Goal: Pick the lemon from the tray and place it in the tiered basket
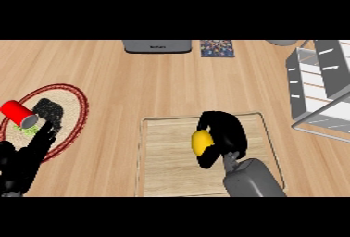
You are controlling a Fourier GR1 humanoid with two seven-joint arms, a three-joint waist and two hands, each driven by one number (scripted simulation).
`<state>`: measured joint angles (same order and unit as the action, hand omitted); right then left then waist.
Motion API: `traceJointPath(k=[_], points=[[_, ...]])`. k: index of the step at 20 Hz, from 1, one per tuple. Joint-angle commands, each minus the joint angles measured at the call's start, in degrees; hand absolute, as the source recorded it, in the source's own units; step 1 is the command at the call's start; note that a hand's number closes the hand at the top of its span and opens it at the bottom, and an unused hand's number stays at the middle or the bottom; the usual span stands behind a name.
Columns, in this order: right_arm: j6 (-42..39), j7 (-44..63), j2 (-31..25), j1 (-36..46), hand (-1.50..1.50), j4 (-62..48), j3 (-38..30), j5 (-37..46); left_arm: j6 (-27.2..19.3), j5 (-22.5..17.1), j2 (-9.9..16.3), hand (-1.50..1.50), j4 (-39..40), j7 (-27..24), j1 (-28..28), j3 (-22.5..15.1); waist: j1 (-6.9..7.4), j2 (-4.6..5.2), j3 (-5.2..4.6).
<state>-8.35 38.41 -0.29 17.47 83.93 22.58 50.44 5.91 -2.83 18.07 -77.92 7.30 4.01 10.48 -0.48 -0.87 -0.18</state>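
Note:
The yellow lemon [199, 142] lies on the wooden tray [171, 162] in the lower middle of the head view. My right hand [224, 134] is curled round the lemon from the right and above, hiding part of it. The tiered basket [320, 88], a grey wire and slat frame, stands at the right edge. My left hand [21, 159] rests at the lower left with its fingers straight, over the rim of a round mat.
A round woven mat [68, 99] with a dark red border lies at the left, carrying a red cup [18, 114] on its side and a dark object [49, 111]. A grey appliance [157, 46] and a patterned box [217, 48] sit along the far edge.

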Motion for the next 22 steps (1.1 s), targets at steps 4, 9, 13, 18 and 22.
traceJointPath(k=[4, 9, 13, 18, 22], points=[[4.41, 21.38, 0.28, 0.49, 1.5, 15.73, 8.06, 17.3, 0.72, -0.78, 0.99, 0.0, 1.5, 0.68, -1.67, 1.24, -1.02, 0.18, 0.05], [0.88, 28.07, 0.27, 2.81, 1.5, 25.73, 8.7, 27.41, 1.53, -2.23, 1.74, 0.0, -4.07, 4.23, -0.35, 1.66, -0.03, 0.33, 0.17], [-6.78, 27.55, 0.26, 7.61, 1.5, 31.21, 3.65, 27.88, -0.09, -0.14, -1.08, 0.0, -0.26, 1.44, -1.65, 0.33, 0.08, 0.71, 0.14], [-4.85, 21.42, -0.76, 8.05, 1.5, 34.52, -6.51, 23.43, 1.59, 0.05, 0.6, 0.0, -0.31, 0.83, -0.64, 1.58, 0.46, 0.83, 0.17], [-0.78, 14.63, -3.6, 13.57, 1.5, 26.05, -16.43, 19.84, -0.09, 1.32, -1.68, 0.0, -3.0, 2.28, -1.12, 0.03, 0.79, 0.92, 0.19]])
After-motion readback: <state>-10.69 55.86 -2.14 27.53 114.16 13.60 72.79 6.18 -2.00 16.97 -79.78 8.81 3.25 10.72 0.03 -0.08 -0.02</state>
